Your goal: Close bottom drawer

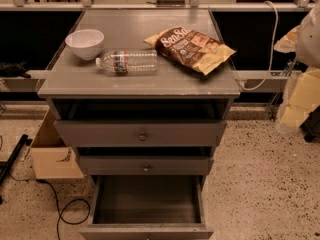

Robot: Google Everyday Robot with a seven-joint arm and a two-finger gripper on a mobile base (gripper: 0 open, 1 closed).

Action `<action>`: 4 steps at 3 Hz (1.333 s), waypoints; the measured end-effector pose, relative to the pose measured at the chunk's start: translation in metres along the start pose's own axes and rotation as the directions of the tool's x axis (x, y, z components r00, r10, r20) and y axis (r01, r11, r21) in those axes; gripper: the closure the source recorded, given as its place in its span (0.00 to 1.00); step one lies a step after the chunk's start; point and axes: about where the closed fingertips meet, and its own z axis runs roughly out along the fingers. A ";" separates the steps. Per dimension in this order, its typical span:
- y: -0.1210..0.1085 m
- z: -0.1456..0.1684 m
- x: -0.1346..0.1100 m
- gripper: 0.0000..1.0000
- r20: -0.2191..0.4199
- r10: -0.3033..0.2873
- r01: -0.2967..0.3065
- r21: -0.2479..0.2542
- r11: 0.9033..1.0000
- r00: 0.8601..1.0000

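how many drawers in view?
3: top drawer, middle drawer below it, bottom drawer lowest, pulled far out; gripper at right edge, apart from the cabinet. None seem hidden.

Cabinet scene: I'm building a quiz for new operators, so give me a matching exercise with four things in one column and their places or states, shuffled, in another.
Things:
1. bowl
2. bottle
3. bottom drawer
4. gripper

Places or states:
A. pulled far out
B. lying on its side
C. at the far right, apart from the other three
D. upright, left of the bottle

Pairs: 1-D, 2-B, 3-A, 4-C
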 end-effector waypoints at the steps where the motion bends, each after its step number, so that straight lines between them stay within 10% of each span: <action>1: 0.000 0.000 0.000 0.00 0.000 0.000 0.000 0.000 1.000 1.000; 4: 0.015 0.034 0.038 0.00 0.088 0.085 -0.072 -0.133 0.988 0.993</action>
